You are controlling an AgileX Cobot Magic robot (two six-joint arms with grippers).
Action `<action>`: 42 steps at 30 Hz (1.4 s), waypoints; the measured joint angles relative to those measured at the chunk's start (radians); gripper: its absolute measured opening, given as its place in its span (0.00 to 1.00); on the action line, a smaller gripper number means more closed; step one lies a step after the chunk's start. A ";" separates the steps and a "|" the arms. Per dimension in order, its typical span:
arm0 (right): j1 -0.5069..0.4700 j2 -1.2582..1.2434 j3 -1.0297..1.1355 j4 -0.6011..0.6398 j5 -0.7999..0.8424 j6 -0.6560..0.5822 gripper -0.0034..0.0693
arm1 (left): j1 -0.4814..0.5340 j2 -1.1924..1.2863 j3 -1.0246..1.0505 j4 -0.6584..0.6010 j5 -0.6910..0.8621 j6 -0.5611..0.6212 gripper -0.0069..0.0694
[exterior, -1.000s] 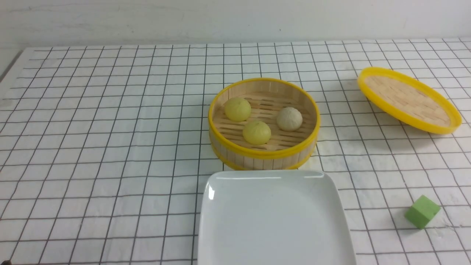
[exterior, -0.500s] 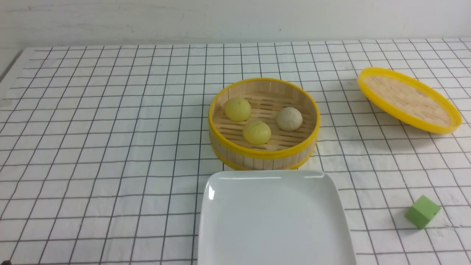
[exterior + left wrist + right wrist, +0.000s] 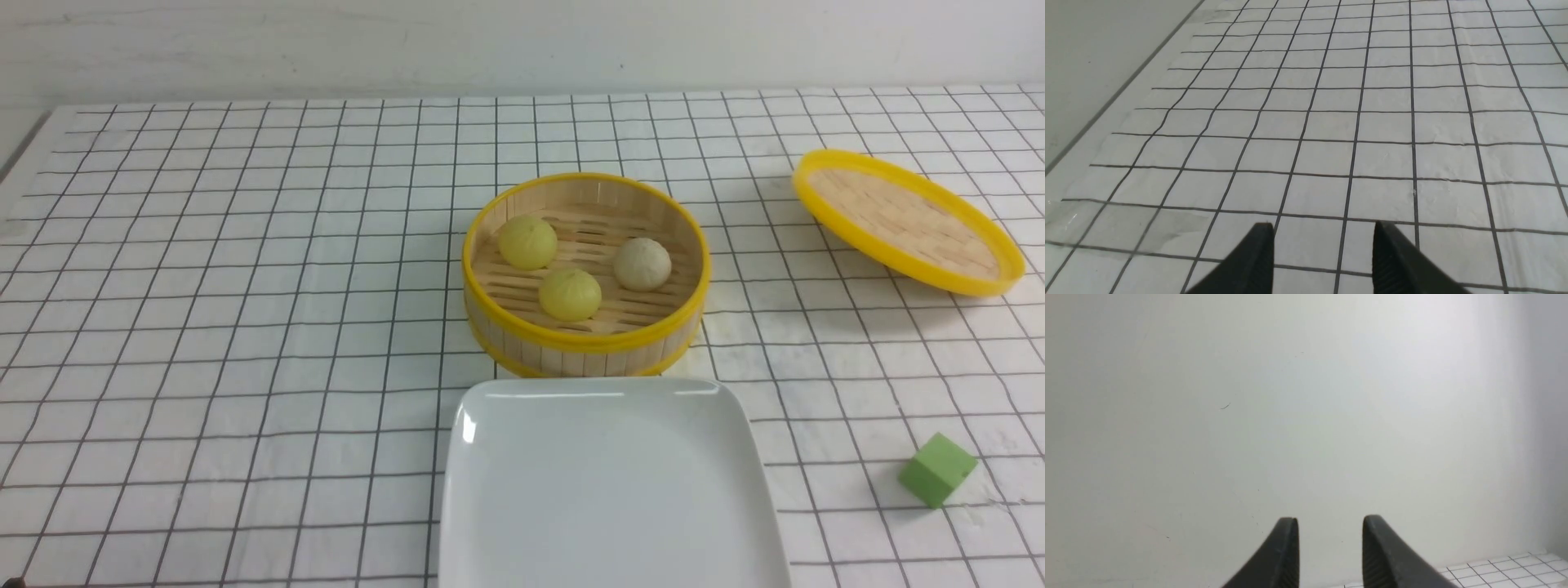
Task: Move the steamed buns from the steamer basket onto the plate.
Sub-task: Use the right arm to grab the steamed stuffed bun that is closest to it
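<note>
Just beside plate (image 3: 612, 490) edge, steamer basket (image 3: 584, 353)

change seen: none across the front view
steamed buns (image 3: 570, 295): same three spots in the steamer basket (image 3: 584, 349)
plate (image 3: 612, 490): unmoved
lid (image 3: 906, 220), green cube (image 3: 936, 469): unmoved
left end effector (image 3: 1323, 223), right end effector (image 3: 1331, 517): no earlier wrist pictures, so no change can be told

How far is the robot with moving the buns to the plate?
Done: only the lid is off, lying to the right. In hand: nothing; the left gripper and right gripper are open and empty. Left: all three steamed buns sit in the steamer basket; the plate is bare.
</note>
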 joint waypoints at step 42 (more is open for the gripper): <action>0.000 0.000 0.000 0.131 0.277 -0.071 0.38 | 0.000 0.000 0.005 0.016 -0.762 -0.960 0.56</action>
